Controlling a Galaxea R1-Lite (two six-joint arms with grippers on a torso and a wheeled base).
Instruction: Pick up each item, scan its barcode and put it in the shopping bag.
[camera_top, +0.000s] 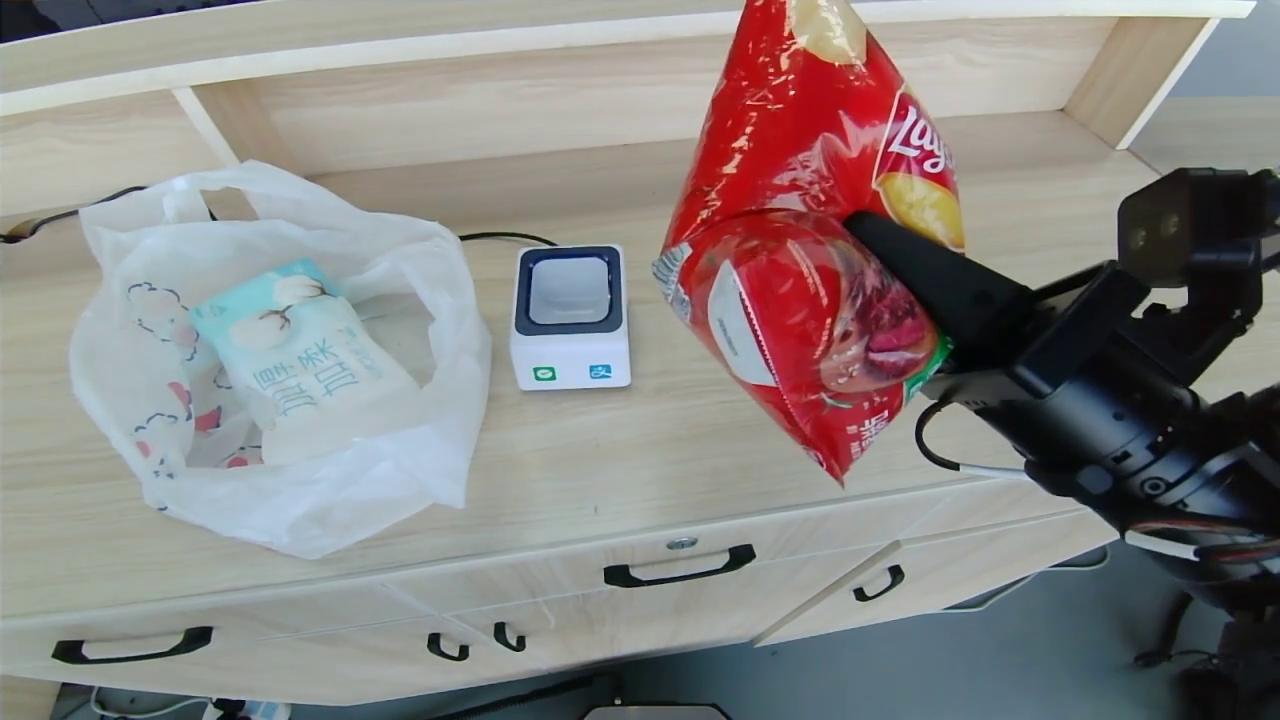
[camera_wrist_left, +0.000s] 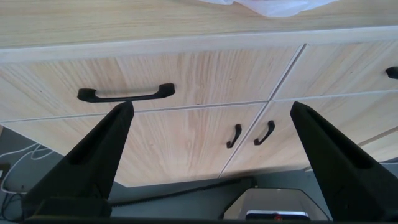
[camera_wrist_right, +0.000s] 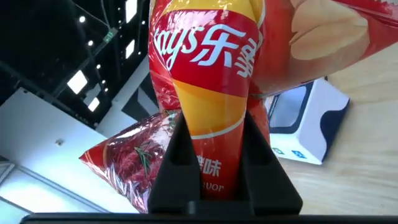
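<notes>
Looking down from the head: grips the chips (camera_top: 800, 200) in the right gripper (camera_top: 880, 250), jaws pinched tight across the pack's middle, clear of the counter (camera_top: 650, 450), near the scanner (camera_top: 571, 315) and to its right. Judged about midway through. Left of the scanner, a tissue pack (camera_top: 300, 360) already inside the shopping bag (camera_top: 430, 400). Chips picked up but not yet over the scanner's window, so scanning and bagging left to do. Long axis close to upright, top end up, lower corner pointing down at the counter's front edge, creased where pinched.

From the left wrist: holds the left gripper (camera_wrist_left: 211, 106) spread wide with nothing between the jaws, below the scanner's counter, facing the drawers (camera_wrist_left: 186, 81).

From the right wrist: clamps both fingers (camera_wrist_right: 180, 149) on the chips at the narrowed waist, long axis running across the jaws, scanner just beyond on the counter.
</notes>
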